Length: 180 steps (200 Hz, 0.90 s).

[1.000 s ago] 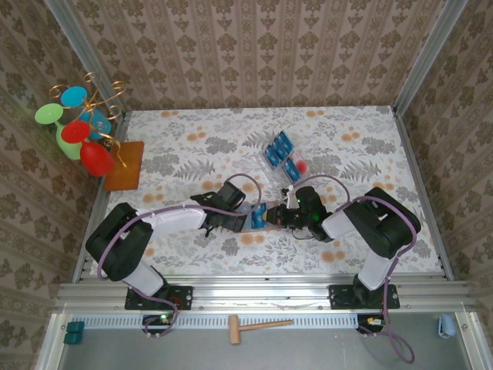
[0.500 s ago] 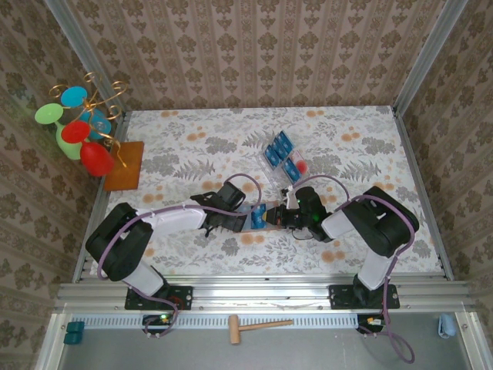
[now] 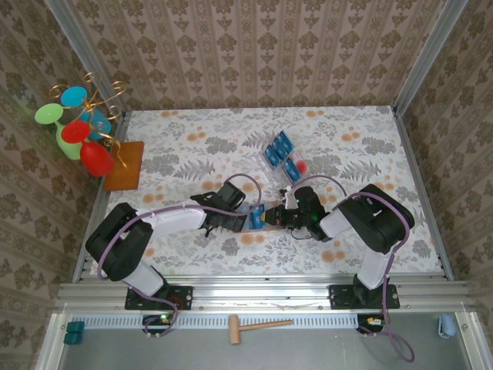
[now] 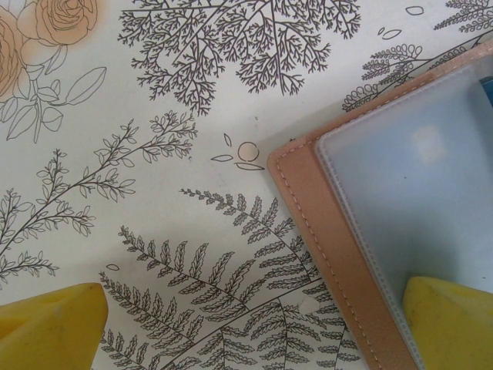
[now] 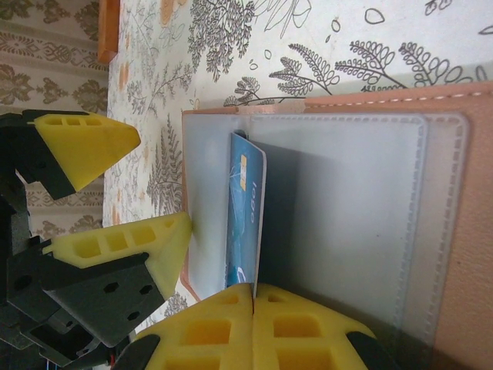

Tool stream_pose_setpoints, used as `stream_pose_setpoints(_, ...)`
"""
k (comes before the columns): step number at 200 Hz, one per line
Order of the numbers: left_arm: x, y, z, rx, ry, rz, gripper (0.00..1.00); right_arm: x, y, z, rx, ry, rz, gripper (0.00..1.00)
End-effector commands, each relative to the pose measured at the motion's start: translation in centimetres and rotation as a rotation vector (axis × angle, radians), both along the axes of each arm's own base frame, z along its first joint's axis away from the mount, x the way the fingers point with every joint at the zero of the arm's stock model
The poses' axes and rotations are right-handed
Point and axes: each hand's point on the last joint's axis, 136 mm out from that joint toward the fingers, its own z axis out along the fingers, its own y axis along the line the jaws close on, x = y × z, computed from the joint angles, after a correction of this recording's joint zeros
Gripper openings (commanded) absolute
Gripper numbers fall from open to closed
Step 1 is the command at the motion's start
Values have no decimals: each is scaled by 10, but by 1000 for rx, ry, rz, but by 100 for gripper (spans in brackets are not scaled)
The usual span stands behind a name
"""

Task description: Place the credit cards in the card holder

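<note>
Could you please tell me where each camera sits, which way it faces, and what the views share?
Top external: above and behind the bases, looking down on the table; both arms show, left gripper and right gripper at the card holder.
Left wrist: close above the holder's corner, looking down; its yellow fingers at the bottom corners.
Right wrist: low, looking along the open holder; its fingers pinch a credit card.
Shared: all see the holder.

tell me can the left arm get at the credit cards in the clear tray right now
Probably yes: the left gripper is open, and bare tablecloth lies between it and those credit cards. But one finger seems to rest on the card holder, which leaving would free.
</note>
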Motion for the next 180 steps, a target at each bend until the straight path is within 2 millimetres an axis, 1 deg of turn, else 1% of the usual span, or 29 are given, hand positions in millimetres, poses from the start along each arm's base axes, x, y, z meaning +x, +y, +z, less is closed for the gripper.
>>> stream_pose_setpoints(1,-6,6,-2,27,13,3,100,-12,-3,-23,-47,79,24,0)
stream_pose_setpoints(45,-5,6,-1,23,12,3,100,-12,0,-25,-53,92,33,0)
stream_pose_setpoints(51,-5,6,-1,24,12,3,100,-11,0,-25,-56,94,33,3)
stream_pose_setpoints(58,-5,5,0,22,12,3,100,-11,-1,-24,-59,93,34,9)
stream_pose_setpoints(72,-5,5,1,19,10,4,100,-10,-1,-23,-72,95,37,16)
stream_pose_setpoints(88,-5,5,2,15,9,6,100,-9,-2,-19,-90,90,34,28)
stream_pose_setpoints(108,-5,6,3,5,11,10,100,-6,-4,-14,-117,80,32,39)
stream_pose_setpoints(155,-4,10,6,-29,13,30,100,-2,-11,-6,-182,69,18,55)
stream_pose_setpoints(161,-3,10,7,-32,10,32,100,-2,-11,-5,-188,65,17,59)
stream_pose_setpoints(180,-3,13,6,-38,13,39,100,0,-14,0,-217,57,13,64)
